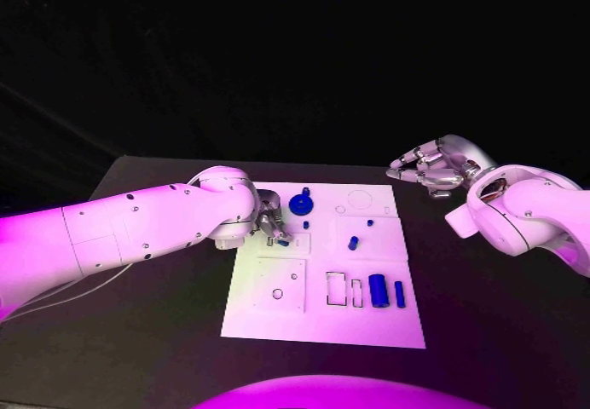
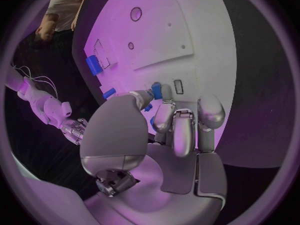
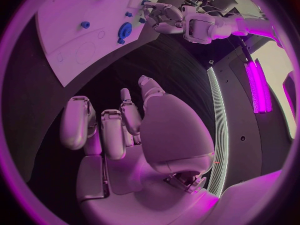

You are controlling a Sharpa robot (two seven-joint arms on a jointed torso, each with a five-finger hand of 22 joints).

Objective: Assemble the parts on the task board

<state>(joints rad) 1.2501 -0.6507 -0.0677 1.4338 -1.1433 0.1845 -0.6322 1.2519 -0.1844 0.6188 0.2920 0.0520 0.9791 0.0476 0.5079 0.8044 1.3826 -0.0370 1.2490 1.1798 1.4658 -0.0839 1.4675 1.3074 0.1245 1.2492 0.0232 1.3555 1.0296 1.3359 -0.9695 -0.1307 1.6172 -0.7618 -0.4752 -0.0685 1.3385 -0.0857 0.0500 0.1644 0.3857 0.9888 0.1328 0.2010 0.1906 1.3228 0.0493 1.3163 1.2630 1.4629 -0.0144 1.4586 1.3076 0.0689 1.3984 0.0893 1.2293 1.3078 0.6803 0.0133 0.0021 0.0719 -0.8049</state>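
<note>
Task board (image 1: 322, 315); left hand (image 1: 272, 223) perhaps over part (image 1: 284, 241)

The head camera looks down from above on the white task board (image 1: 322, 264), seen whole at mid distance. The left wrist camera sits close behind the left hand (image 2: 165, 135), right over the board (image 2: 187, 30). The right wrist camera, behind the right hand (image 3: 125, 130), faces the board (image 3: 81, 30) from farther off; all three share it.

White arms, silver robot hand (image 1: 273, 223)
</note>
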